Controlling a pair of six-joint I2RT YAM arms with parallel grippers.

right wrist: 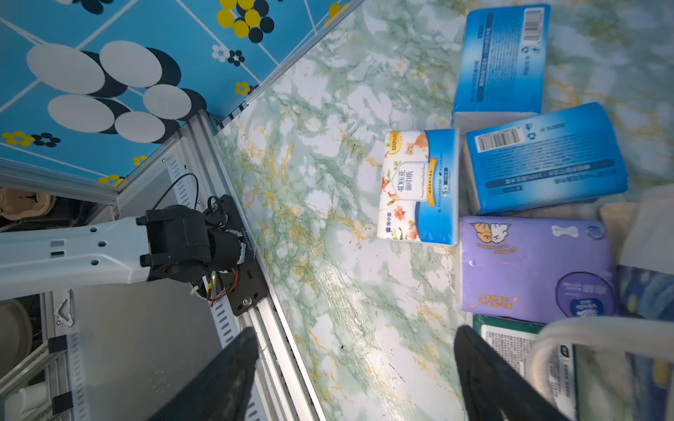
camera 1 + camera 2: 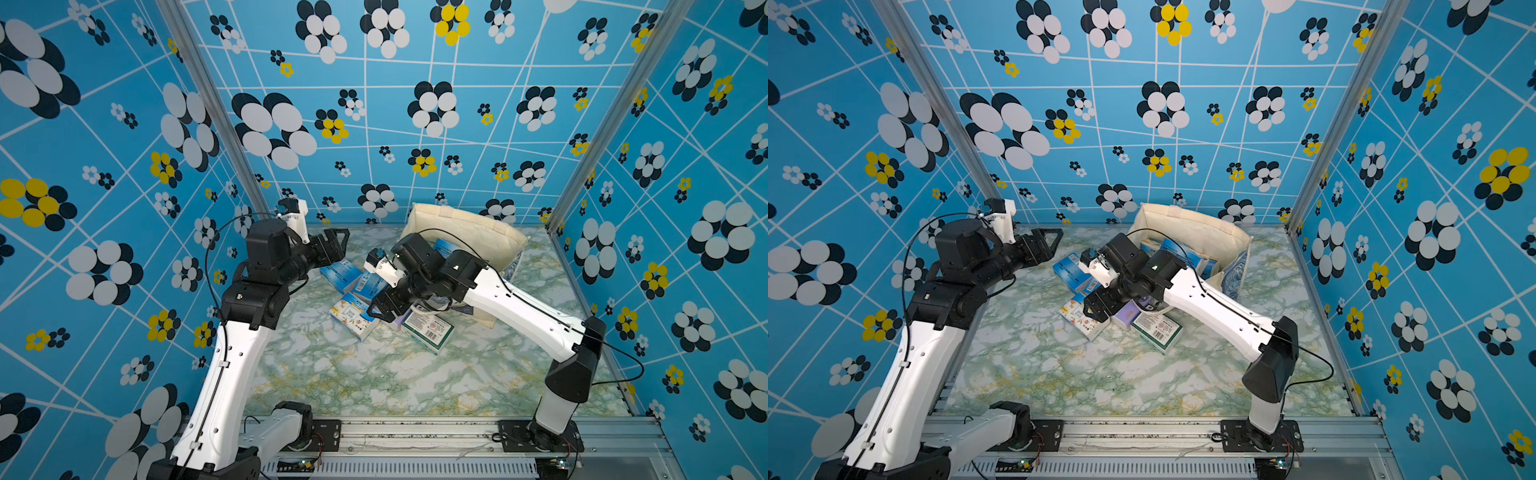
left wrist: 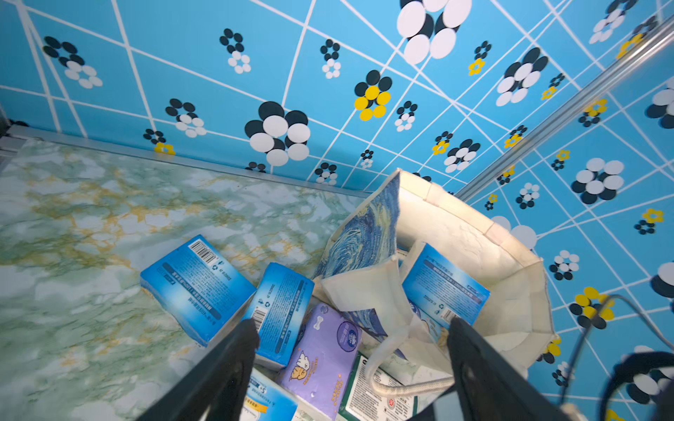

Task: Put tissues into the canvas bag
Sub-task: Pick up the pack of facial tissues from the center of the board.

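Left arm bent centre-left; left gripper aimed at bag, jaws apart. Right arm stretched leftward; right gripper hung over packs, jaws apart.

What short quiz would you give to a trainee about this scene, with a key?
1. True or false: the lilac pack lies outside the canvas bag.
2. The tilted pack in the bag is: A lilac; B blue; C green.
3. Fill in: the jaws of the right arm stand ____, holding nothing.
Key: 1 true; 2 B; 3 open.
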